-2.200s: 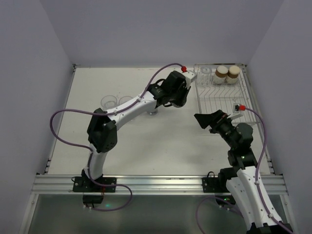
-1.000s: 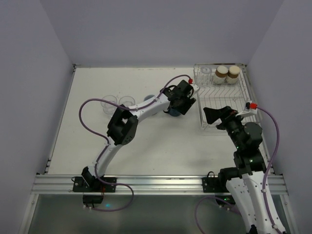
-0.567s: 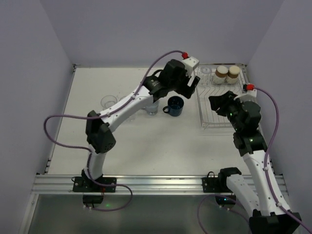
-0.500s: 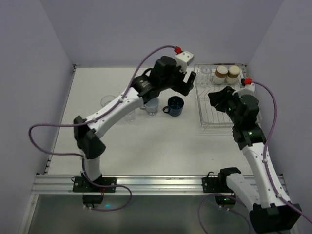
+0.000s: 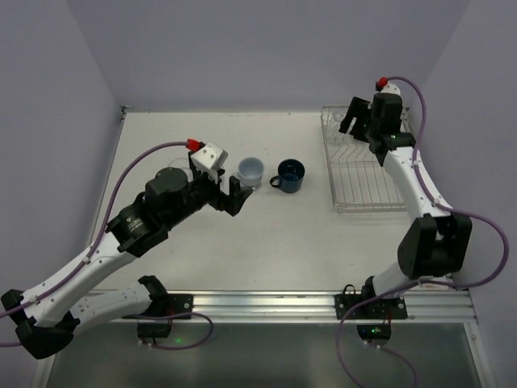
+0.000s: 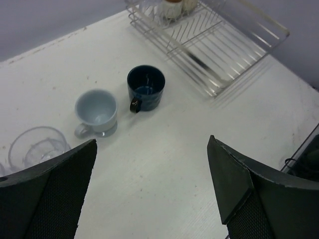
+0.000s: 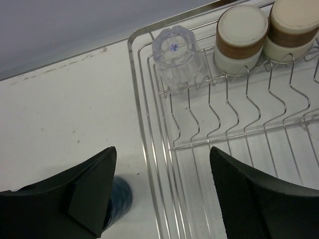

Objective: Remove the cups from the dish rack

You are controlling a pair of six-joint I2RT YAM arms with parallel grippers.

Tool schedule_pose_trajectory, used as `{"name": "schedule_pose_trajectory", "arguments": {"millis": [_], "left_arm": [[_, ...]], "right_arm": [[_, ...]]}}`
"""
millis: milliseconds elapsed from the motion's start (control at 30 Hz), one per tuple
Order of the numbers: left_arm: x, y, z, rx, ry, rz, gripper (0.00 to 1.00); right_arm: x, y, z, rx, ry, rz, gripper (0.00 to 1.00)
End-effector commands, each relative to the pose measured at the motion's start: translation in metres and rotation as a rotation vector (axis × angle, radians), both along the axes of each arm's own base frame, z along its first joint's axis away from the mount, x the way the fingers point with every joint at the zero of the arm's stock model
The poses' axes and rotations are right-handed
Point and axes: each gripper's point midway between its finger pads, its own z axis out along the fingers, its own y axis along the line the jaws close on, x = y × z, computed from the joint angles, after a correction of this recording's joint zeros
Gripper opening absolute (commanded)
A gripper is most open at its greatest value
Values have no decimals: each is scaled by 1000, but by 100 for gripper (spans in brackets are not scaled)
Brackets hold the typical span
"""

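The silver wire dish rack (image 5: 367, 174) stands at the table's right. In the right wrist view an upturned clear glass (image 7: 175, 55) and two cream cups with brown bands (image 7: 242, 35) sit at the rack's (image 7: 142, 124) far end. My right gripper (image 5: 353, 120) hangs open above that end, its fingers (image 7: 89, 189) holding nothing. The dark blue mug (image 5: 288, 175) and a pale blue cup (image 5: 251, 170) stand on the table left of the rack. My left gripper (image 5: 234, 196) is open and empty, a little nearer than these cups. Its wrist view shows the mug (image 6: 146, 87) and pale cup (image 6: 96, 112).
A clear glass (image 6: 37, 147) stands on the table left of the pale cup. The right arm hides the cream cups in the top view. Purple walls close the table on three sides, and a metal rail (image 5: 266, 303) runs along its near edge.
My left arm has pulled back toward the near left, away from the blue mug, with its gripper open. My right arm has stretched out to the rack's far end.
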Motion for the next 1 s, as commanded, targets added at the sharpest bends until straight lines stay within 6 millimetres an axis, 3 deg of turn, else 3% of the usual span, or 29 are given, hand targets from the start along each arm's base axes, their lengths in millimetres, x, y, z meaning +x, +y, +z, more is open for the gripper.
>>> {"name": "schedule_pose_trajectory", "arguments": {"millis": [0,33,67,100,133,167,233,267,333,400,433,500,533,733,800,833,967], "left_arm": [[0,33,-10,3,-50,118,95],[-1,38,-26,25,-41,131,96],[-2,46,-24,13,-65,153,96],[-2,48,-34,39,-67,157,97],[-2,50,-37,51,-72,161,98],[0,52,-37,59,-79,170,98],[1,52,-40,72,-81,171,99],[-1,47,-39,59,-82,146,98],[-2,42,-46,56,-75,121,99],[-4,36,-53,55,-58,96,99],[-4,34,-56,59,-52,87,99],[-6,29,-59,61,-42,58,99],[-6,28,-59,59,-44,55,99],[-1,28,-62,70,-39,66,99],[1,29,-64,76,-36,72,99],[2,28,-65,78,-34,72,99],[5,29,-68,86,-26,77,99]], "right_arm": [[27,-21,-3,-109,30,-34,79],[38,-22,7,-115,10,-35,80],[50,-23,-12,-129,51,-34,83],[57,-23,-14,-148,55,-23,84],[68,-24,-1,-157,28,-26,84],[77,-25,-21,-169,76,-23,85],[92,-26,-15,-191,62,-18,85],[99,-27,-34,-203,102,-14,85],[111,-27,-31,-224,91,-1,86],[122,-30,-51,-259,124,3,86],[129,-30,-47,-265,108,2,87],[138,-26,-64,-274,132,36,88],[144,-26,-59,-275,115,37,90],[163,-18,-85,-270,143,92,95],[170,-16,-82,-269,130,101,95],[172,-15,-94,-269,153,106,95],[181,-12,-101,-277,151,116,87]]}}
